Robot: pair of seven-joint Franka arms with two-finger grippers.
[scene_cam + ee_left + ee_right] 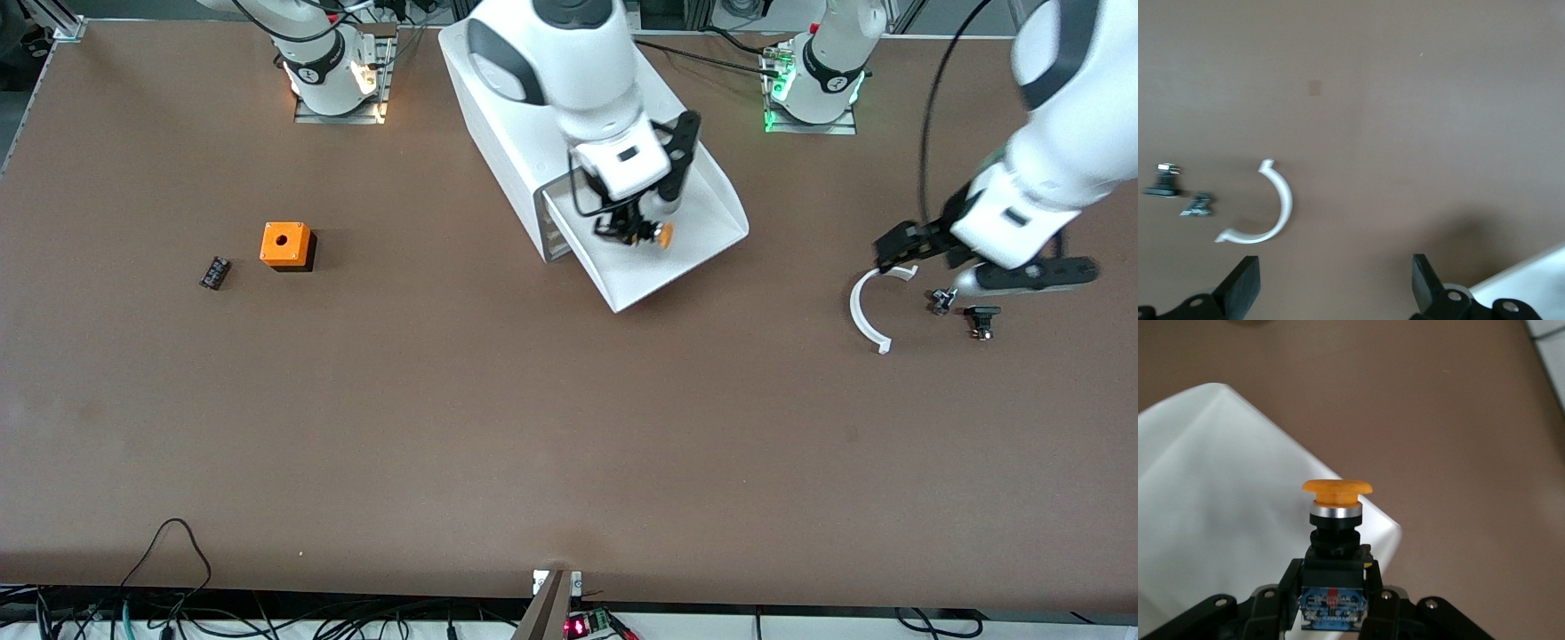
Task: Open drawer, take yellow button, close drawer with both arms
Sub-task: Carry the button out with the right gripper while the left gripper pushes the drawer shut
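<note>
The top drawer point(693, 240) stands pulled out of the white cabinet point(498, 133), its white tray toward the front camera. My right gripper point(636, 229) is over the open tray, shut on the button point(656, 234). In the right wrist view the button point(1336, 520) shows a black body and an orange mushroom cap, held between the fingers of my right gripper point(1335, 587) above the tray point(1218, 493). My left gripper point(978, 265) hangs open and empty over the table toward the left arm's end, and its fingers stand wide apart in the left wrist view point(1335, 283).
A white half ring point(867, 307) and two small black parts point(942, 300) point(981, 318) lie under the left gripper. An orange cube with a hole point(286, 245) and a small black ribbed part point(214, 273) lie toward the right arm's end.
</note>
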